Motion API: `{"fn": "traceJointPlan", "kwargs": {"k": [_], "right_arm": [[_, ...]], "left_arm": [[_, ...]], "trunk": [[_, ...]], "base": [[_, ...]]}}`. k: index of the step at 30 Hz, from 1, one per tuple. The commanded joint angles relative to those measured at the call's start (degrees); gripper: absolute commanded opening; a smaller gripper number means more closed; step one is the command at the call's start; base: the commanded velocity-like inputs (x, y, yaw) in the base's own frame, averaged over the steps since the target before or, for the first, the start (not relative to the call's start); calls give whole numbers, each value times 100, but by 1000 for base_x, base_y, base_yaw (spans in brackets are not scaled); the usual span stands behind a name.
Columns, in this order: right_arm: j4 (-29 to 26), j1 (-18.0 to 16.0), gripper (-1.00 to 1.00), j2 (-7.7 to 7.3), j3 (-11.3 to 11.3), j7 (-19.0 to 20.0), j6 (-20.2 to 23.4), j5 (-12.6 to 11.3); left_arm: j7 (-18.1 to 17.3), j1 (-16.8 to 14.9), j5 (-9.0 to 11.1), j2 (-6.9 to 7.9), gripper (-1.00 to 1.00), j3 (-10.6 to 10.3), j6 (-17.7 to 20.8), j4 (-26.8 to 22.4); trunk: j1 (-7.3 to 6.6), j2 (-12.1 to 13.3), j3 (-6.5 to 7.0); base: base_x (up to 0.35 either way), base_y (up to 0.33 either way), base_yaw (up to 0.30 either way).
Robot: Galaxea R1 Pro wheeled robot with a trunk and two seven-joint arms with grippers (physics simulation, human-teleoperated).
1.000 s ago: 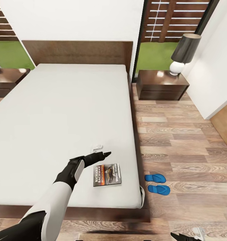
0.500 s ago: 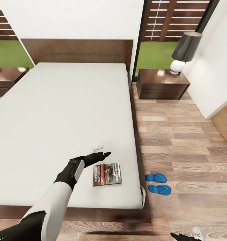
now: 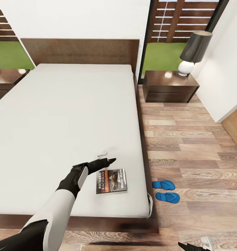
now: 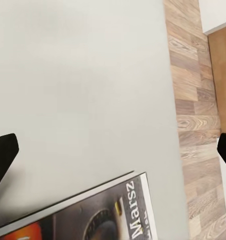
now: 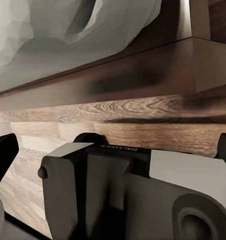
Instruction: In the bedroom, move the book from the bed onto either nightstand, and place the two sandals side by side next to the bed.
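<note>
- The book lies near the bed edge, left gripper wide apart above it
- Sandals paired on open floor

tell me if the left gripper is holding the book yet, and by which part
Nothing is held. The left gripper is open above the book, which lies flat on the bed.

bright even light, soft shadows (right wrist view slightly blurred)

White walls, wood-plank floor, table lamp (dark shade) beside tall windows.
</note>
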Motion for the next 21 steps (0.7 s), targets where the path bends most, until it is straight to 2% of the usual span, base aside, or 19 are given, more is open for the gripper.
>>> {"fn": "traceJointPlan", "kwargs": {"k": [1, 13, 21], "right_arm": [[0, -4, 100, 1, -36, 27, 36, 21], [0, -2, 100, 1, -36, 30, 36, 21], [0, 2, 100, 1, -36, 30, 36, 21]], "left_arm": [[-33, -4, -4, -9, 100, 45, 53, -6], [-33, -6, -4, -9, 100, 45, 53, -6], [-33, -5, -4, -9, 100, 45, 53, -6]], "trunk": [[23, -44, -22], [286, -525, -237], [286, -525, -237]], "base": [[0, 0, 0], [0, 0, 0], [0, 0, 0]]}}
